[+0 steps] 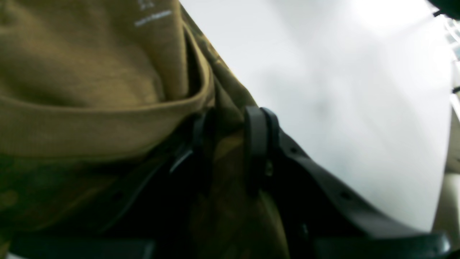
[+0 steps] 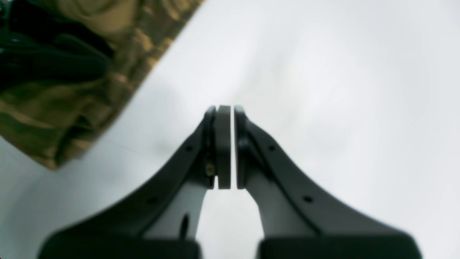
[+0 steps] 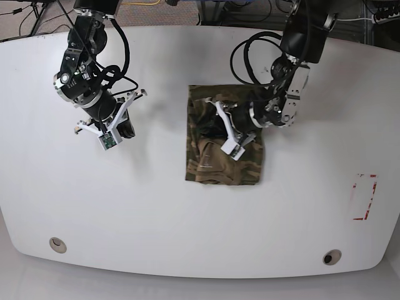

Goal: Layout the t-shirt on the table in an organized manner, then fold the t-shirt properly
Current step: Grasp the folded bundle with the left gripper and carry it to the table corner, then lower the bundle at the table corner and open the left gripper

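Your left gripper (image 3: 215, 128) is down on the t-shirt (image 3: 250, 167), which lies as a compact, already folded rectangle near the middle of the table (image 3: 187, 237), a little toward the far edge and toward the side bearing the red-outlined mark (image 3: 365, 197). Its long axis runs from the far edge toward the near edge. In the left wrist view the jaws are clamped on a fold of camouflage cloth just beside the tan collar band (image 1: 107, 118), so the shirt sits between and all around those fingers, not ahead of them.

Your right gripper (image 3: 124, 130) hangs over bare table well apart from the shirt, on the opposite side from the red mark, jaws pressed together on nothing; its own wrist view shows only a corner of the cloth off to one side.

The left arm is plainly the nearer one. Any next fold, as you judge it, turns on carrying the gripped layer along or across that long axis.
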{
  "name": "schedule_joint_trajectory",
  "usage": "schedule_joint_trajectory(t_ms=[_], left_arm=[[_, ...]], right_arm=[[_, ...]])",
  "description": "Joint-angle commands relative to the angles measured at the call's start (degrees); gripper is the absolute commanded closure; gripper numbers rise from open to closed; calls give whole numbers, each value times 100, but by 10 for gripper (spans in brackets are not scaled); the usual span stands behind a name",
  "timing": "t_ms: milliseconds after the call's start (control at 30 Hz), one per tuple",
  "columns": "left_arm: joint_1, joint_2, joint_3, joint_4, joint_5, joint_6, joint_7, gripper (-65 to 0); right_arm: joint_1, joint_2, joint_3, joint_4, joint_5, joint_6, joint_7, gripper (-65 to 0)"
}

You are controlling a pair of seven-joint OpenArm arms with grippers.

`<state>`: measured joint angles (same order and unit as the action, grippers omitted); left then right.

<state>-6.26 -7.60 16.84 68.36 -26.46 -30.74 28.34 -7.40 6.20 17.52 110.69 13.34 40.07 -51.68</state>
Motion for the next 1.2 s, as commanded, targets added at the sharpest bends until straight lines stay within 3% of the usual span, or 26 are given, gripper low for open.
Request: schedule_joint_trajectory(t_ms=[0, 300, 567, 800, 1167], left_arm=[[261, -458, -194, 175, 663, 28, 854, -139], [595, -1372, -1064, 914, 663, -904, 1698, -139], [613, -2418, -1680, 1142, 681, -926, 2094, -139], [710, -3087, -2093, 1116, 681, -926, 2111, -139], [1097, -3544, -2664, 1081, 690, -926, 2111, -139]], right_arm=[[59, 35, 11, 117, 85, -7, 109, -16], [50, 9, 11, 188, 94, -7, 109, -16], [41, 0, 2, 205, 94, -7, 109, -16], [6, -9, 2, 311, 94, -7, 109, -16], [-47, -9, 2, 451, 103, -7, 109, -16]])
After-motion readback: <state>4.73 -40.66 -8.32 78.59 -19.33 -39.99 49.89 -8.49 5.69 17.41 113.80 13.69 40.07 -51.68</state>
